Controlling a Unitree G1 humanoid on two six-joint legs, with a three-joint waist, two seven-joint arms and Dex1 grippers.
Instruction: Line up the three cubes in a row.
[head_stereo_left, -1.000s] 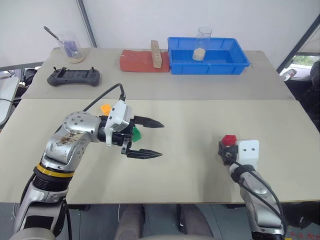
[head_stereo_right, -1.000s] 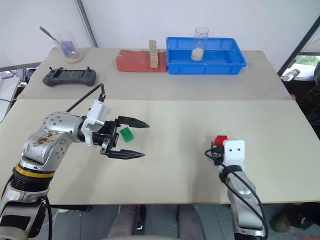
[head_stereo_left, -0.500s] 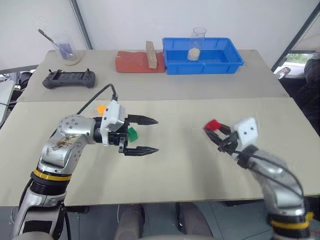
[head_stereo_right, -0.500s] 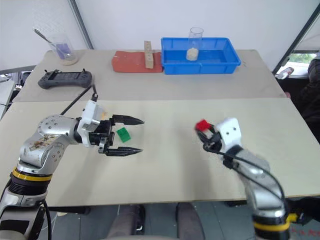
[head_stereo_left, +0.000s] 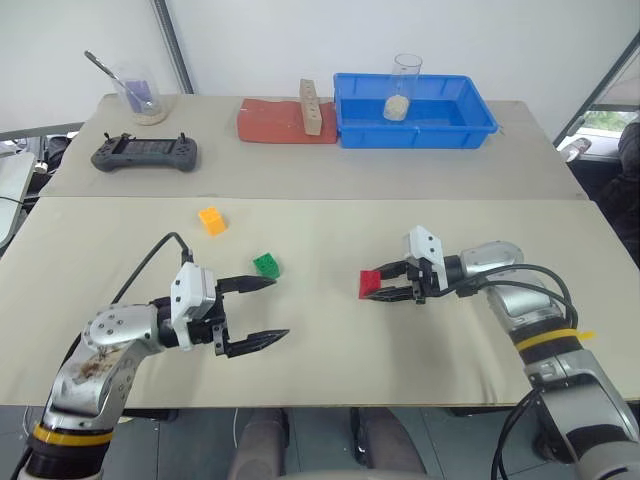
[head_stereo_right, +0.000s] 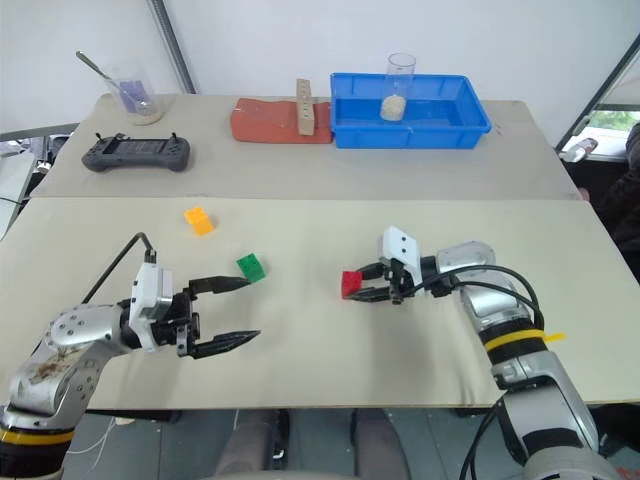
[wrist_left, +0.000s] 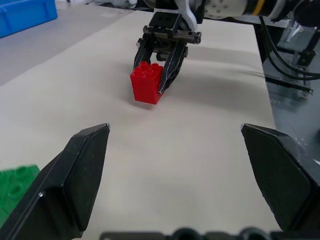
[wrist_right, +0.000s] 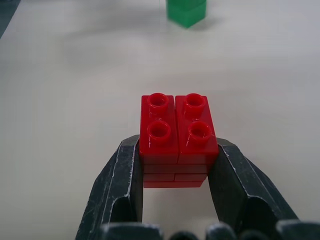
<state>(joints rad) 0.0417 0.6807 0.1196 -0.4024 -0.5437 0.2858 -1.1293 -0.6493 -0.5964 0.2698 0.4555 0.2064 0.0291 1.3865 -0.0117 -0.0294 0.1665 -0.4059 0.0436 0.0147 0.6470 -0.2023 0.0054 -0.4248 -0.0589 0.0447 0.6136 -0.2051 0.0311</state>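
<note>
I am looking down over the near beige table (head_stereo_left: 330, 350), working left to right; my left gripper (head_stereo_left: 262, 312) is hovering low over the table's near left part with its two black fingers spread wide and nothing between them; the orange-yellow cube (head_stereo_left: 211, 220) is sitting farther back on the table, and the green cube (head_stereo_left: 266, 265) is lying nearer, just beyond the upper fingertip, apart from it; my right gripper (head_stereo_left: 386, 286) is reaching in toward the middle, its fingers pinching the red cube (head_stereo_left: 371, 284) by two opposite sides, studs up; the red cube is sitting at or just above the tabletop, I cannot tell which, well to the right of the green one.
</note>
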